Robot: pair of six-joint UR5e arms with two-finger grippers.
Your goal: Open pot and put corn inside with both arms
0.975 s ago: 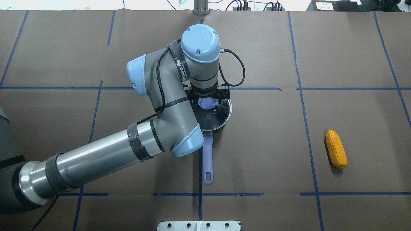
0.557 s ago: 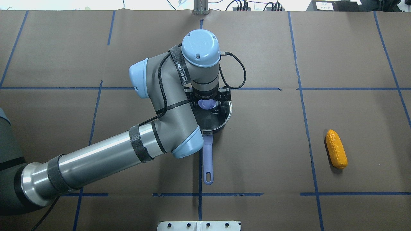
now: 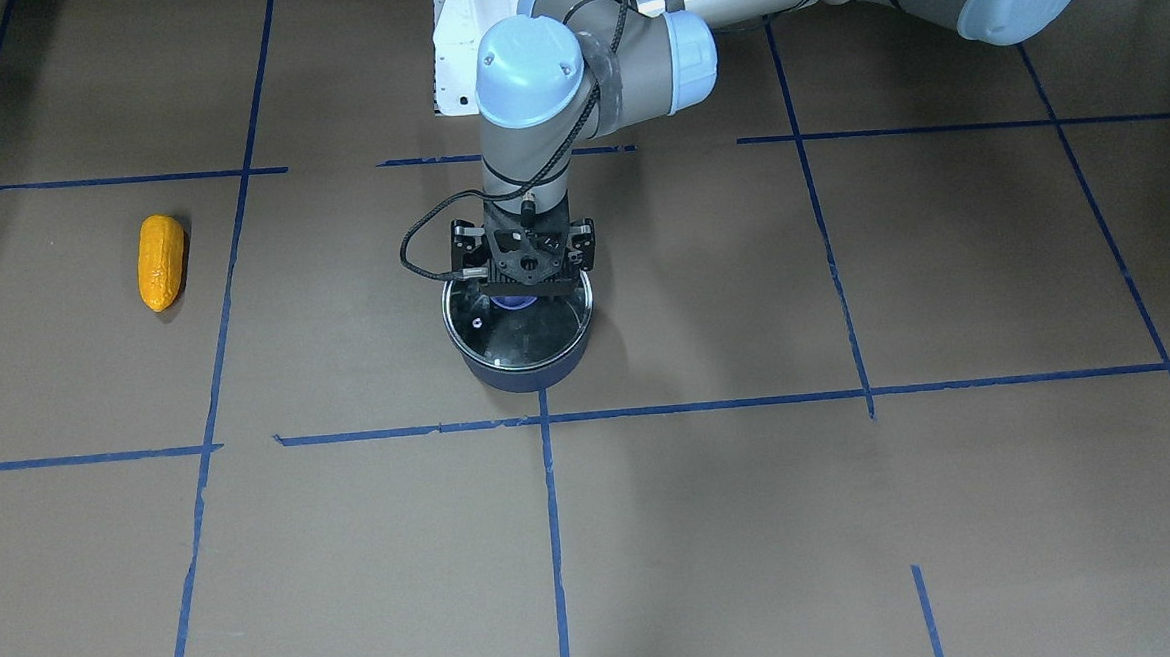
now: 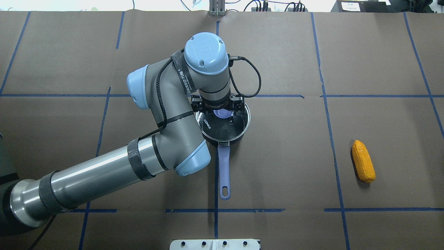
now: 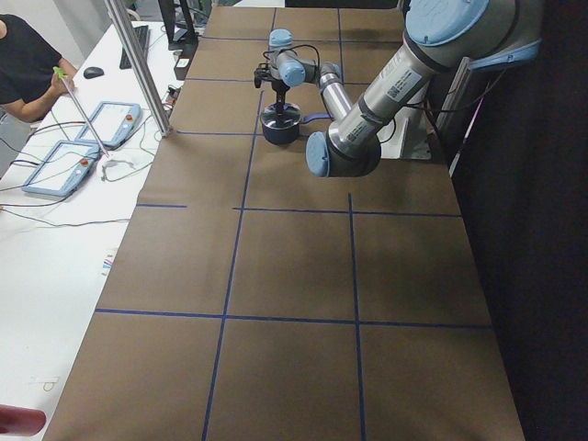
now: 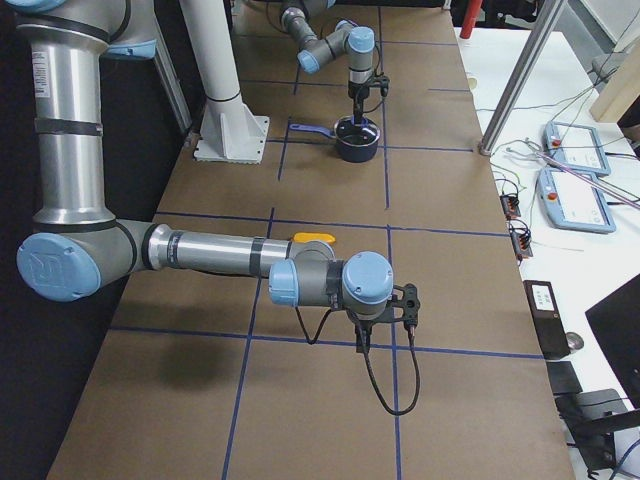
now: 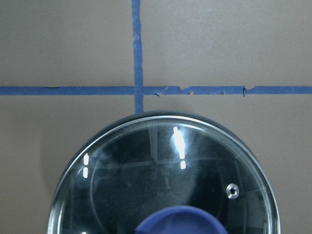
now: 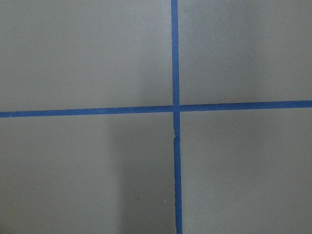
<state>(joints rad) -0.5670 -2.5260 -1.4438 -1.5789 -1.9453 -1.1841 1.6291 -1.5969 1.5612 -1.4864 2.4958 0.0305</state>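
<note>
The dark navy pot (image 4: 225, 140) stands mid-table with its lavender handle (image 4: 224, 170) pointing toward the robot's base. It also shows in the front view (image 3: 522, 372). A round glass lid (image 4: 230, 125) covers it and seems to sit at or just above the rim. My left gripper (image 4: 222, 111) points straight down and is open over the lid's lavender knob (image 7: 178, 222). The orange-yellow corn (image 4: 363, 161) lies far to the right on the table, and also shows in the front view (image 3: 161, 261). My right gripper (image 6: 365, 335) hovers over a tape cross, and I cannot tell whether it is open or shut.
Brown paper with blue tape lines (image 4: 277, 210) covers the table. The white base mount (image 4: 215, 244) is at the near edge. A post (image 4: 216, 8) and cables stand at the far edge. An operator (image 5: 23, 64) and tablets are beyond the table's far side.
My left wrist has shifted a little to the left but the glass lid has not moved with it. More of the lid's left side now shows. The corn and pot have stayed put.
</note>
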